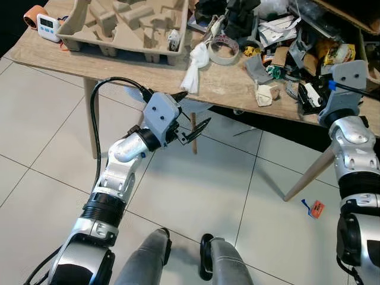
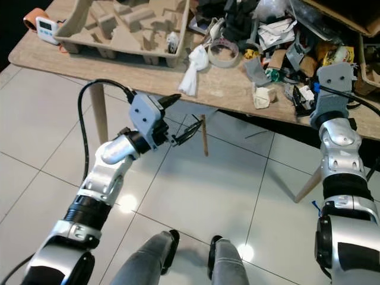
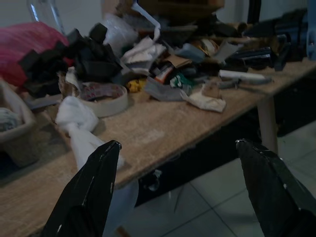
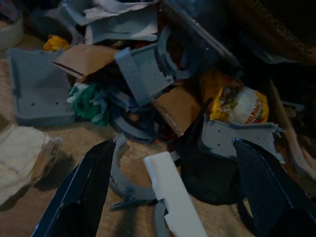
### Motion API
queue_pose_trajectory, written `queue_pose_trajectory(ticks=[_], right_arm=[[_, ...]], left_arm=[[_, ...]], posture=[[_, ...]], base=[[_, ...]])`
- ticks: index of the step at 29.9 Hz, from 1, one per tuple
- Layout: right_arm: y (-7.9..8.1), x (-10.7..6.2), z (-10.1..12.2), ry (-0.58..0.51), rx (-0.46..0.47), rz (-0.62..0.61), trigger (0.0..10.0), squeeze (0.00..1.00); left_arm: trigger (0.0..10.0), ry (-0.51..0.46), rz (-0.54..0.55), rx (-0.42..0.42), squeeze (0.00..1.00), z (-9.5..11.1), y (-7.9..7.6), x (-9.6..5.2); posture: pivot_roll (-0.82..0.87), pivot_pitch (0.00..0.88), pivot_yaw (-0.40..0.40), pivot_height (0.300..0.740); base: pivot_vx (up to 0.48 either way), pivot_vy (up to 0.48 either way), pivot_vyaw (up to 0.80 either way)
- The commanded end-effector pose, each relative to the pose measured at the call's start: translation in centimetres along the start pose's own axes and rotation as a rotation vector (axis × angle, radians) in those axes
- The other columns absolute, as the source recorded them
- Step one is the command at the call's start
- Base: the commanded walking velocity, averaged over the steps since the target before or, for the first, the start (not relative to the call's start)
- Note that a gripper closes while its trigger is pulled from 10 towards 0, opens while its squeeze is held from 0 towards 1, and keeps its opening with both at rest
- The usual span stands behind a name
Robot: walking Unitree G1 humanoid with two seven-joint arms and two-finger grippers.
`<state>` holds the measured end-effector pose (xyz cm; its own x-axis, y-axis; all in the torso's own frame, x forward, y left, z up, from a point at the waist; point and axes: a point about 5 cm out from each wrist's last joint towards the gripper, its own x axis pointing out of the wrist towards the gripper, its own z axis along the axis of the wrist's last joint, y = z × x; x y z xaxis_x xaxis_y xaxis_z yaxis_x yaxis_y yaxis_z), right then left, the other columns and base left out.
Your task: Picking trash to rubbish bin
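Note:
A wooden table (image 1: 225, 89) carries a heap of trash: a knotted white bag (image 1: 196, 65), a tape roll (image 1: 224, 52), a crumpled paper wad (image 1: 264, 94) and grey plastic pieces (image 4: 143, 74). A yellow snack wrapper (image 4: 237, 103) and a white bar (image 4: 173, 192) lie in the pile on the right. My left gripper (image 1: 190, 113) hangs open and empty just in front of the table's near edge, below the white bag (image 3: 79, 123). My right gripper (image 4: 174, 143) is open over the right-hand pile, with nothing between its fingers.
A moulded cardboard tray (image 1: 119, 29) and a small white timer (image 1: 47, 25) sit at the table's left end. A slanted table leg (image 1: 309, 172) stands at the right, with an orange scrap (image 1: 316, 208) on the tiled floor beside it. My feet (image 1: 178, 255) are near the bottom.

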<state>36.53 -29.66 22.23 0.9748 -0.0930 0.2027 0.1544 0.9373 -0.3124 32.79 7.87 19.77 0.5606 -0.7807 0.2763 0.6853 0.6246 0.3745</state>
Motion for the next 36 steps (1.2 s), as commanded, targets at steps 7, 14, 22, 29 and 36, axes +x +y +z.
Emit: queue_pose_trajectory(ticks=[7,14,22,29,36], right_arm=[[0.5,1.2,1.2,-0.018,-0.018,-0.016,10.0,0.0],[1.7,2.3,2.7,-0.054,-0.036,0.029,10.0,0.0],[2.0,3.0,3.6,-0.066,-0.042,0.032,10.0,0.0],[1.7,3.5,4.5,-0.074,-0.072,-0.015,10.0,0.0],[1.4,3.8,5.0,-0.075,-0.096,-0.051,10.0,0.0]], left_arm=[[10.0,-0.037,0.03,-0.013,0.0,1.1,0.3,0.2],[10.0,-0.055,0.034,-0.01,0.0,2.0,0.5,0.0],[10.0,-0.06,0.029,-0.004,0.0,2.9,0.8,-0.3],[10.0,-0.065,0.029,0.01,0.0,3.9,1.4,-0.7],[10.0,-0.07,0.023,0.025,0.0,4.8,1.8,-0.8]], posture=[[0.18,0.313,-0.098,0.74],[0.2,0.359,-0.093,0.74],[0.21,0.385,-0.083,0.74],[0.25,0.406,-0.057,0.74],[0.26,0.413,-0.044,0.74]], base=[[0.0,0.0,0.0],[0.0,0.0,0.0],[0.0,0.0,0.0],[0.0,0.0,0.0],[0.0,0.0,0.0]])
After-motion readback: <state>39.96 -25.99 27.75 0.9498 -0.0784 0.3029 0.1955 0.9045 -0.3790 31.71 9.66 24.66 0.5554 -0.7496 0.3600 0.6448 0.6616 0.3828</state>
